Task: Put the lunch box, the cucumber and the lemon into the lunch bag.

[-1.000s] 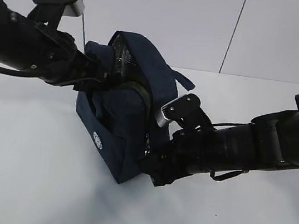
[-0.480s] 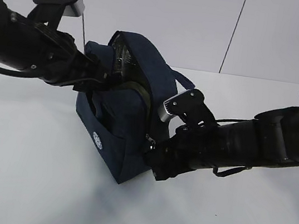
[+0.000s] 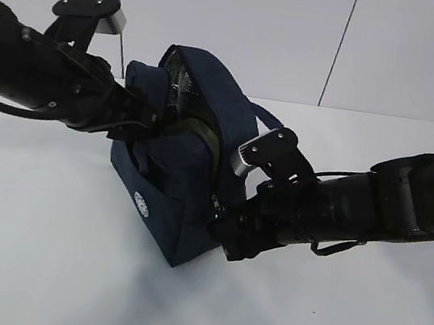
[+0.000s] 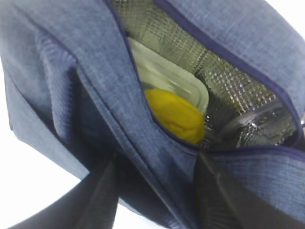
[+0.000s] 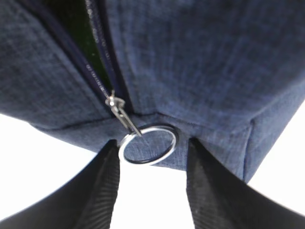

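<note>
Inside the bag (image 3: pixel 173 180) we see lemon (image 4: pixel 174 114) on box (image 4: pixel 167 78). Left fingers (image 4: pixel 155 191) grip its rim; right fingers (image 5: pixel 150 183) stand open about the ring (image 5: pixel 148 144). Next, we judge, closing on it to zip.

Left arm (image 3: pixel 57 81) lowering (slightly)

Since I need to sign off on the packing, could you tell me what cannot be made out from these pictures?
- Cucumber: exterior view shows only lining at the lunch bag mouth; fabric hides the rest.
- Lunch box: left wrist view shows one corner; the lemon and bag wall cover the rest.
- Left gripper: fingers blurred, fabric between them; grip unclear.
- Right gripper: fingers flank the ring pull; contact unclear.
</note>
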Available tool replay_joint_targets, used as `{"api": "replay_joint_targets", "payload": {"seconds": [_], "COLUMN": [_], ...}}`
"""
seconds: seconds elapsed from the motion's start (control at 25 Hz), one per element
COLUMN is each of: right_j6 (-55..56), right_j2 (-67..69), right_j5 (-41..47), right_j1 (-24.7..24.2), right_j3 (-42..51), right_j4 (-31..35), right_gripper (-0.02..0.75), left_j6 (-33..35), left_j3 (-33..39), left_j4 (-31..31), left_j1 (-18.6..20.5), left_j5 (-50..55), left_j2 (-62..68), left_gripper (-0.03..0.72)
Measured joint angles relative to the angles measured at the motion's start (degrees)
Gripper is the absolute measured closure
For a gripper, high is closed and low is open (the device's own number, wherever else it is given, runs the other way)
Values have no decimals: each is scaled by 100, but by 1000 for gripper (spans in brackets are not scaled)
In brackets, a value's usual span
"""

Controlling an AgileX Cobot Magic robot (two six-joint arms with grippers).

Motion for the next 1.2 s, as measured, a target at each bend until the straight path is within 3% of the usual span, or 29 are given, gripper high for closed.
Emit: {"api": "replay_joint_targets", "payload": {"seconds": [0.24,0.48,0.56,0.84,1.2], "right_j6": [11,11,11,97,274], "right_j2": [0,0,0,0,0], "right_j5": [11,54,69,663,806], "right_j1": [0,0,0,0,0], "right_j3": [0,0,0,0,0], "right_j4": [0,0,0,-136,-1101], "right_gripper": [386,389,390,378,374], "left_j6": [0,0,0,0,0], "left_j3": [0,0,0,0,0], "left_j4": [0,0,-11,-19,-69], "left_j1": [0,0,0,0,0], "left_j5": [-10,-10,-10,-10,-10], "left_j2": [0,0,8,8,8], "left_gripper": [350,648,685,693,693]}}
